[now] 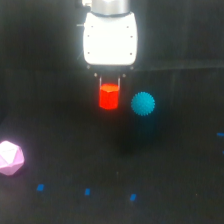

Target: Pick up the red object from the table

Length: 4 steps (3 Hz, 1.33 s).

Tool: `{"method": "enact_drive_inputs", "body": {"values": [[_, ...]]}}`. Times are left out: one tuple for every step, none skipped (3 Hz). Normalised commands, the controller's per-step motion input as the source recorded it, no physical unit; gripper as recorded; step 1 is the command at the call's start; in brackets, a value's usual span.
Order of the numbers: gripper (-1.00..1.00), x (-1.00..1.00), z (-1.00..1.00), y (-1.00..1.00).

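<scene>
The red object (108,96) is a small bright red-orange block, held between the two thin fingers of my gripper (109,86). The gripper's white body hangs from the top centre of the exterior view and is shut on the block. The block appears lifted above the dark table (60,115), with a faint shadow below it. The fingers are dark and hard to see against the background.
A cyan spiky ball (143,104) sits just to the exterior view's right of the block. A pink faceted polyhedron (10,158) lies at the left edge. Small blue marks (87,191) dot the table near the front.
</scene>
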Motion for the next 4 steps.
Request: {"method": "enact_drive_inputs", "body": {"values": [[-0.97,-0.32,-0.45,-0.8],[-0.55,0.08,-0.25,0.04],[-1.0,0.11,-0.18,-0.21],[-1.0,-0.17,-0.4,0.66]]}}
